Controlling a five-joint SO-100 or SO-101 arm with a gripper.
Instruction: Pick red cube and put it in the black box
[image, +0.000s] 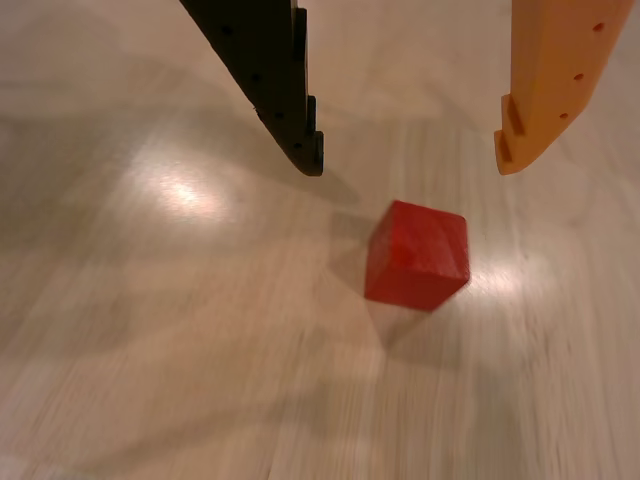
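Red cube (417, 255) lay on the wooden table (150, 350), just below your gripper (410, 165), whose jaws stood apart; you needed to descend squarely so both fingers straddled it.

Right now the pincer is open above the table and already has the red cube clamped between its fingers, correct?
Not clamped. In the wrist view the pincer is open above the table, but the red cube sits on the wood below the fingertips, touched by neither the black finger nor the orange one.
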